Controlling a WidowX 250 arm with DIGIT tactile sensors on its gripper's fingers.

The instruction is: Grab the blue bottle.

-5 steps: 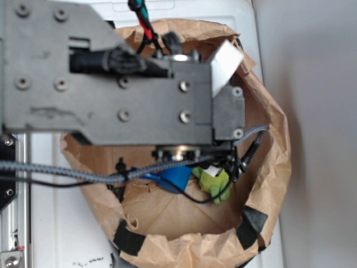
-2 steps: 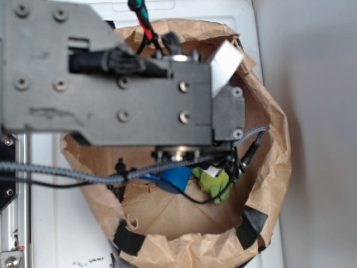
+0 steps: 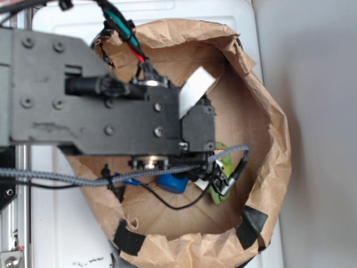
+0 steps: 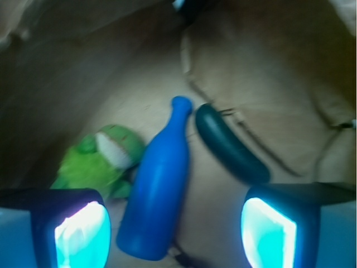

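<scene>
Wrist view, nearest first: the hand (image 4: pixel 175 226) is hanging released, its two cyan-lit fingers (image 4: pixel 81 231) spread wide at the bottom corners, nothing between them. The spread is sitting wider than the bottle's body, likely so it can drop over it.

The smooth bright blue toy bottle (image 4: pixel 156 190) with a narrow neck and flared lip is lying flat on the floor of the crumpled brown paper bag (image 4: pixel 262 84), base nearest the hand, neck pointing away. Its base is lying between the two fingers, closer to the left-of-frame one, so the hand is not quite centred on it yet.

Just beside the blue bottle's body, on its left in frame, the lime-green plush frog (image 4: pixel 97 162) is slumping, touching or nearly so; contact hard to tell. On the other side, near the bottle's neck, the dark green cucumber-shaped toy (image 4: pixel 231 151) is lying at an angle, tip just beside the lip, rest fanning apart.

Exterior view: the grey arm is reaching down into the paper bag (image 3: pixel 273 162), covering most of the bottle (image 3: pixel 173 183); only a blue sliver is showing, with a bit of the frog (image 3: pixel 222 167) beside it. The bag is standing on a white surface (image 3: pixel 72 234), rolled rim holding it open for access.

Judgement: crowding by the frog is making a mid-body grasp the safer pick.
</scene>
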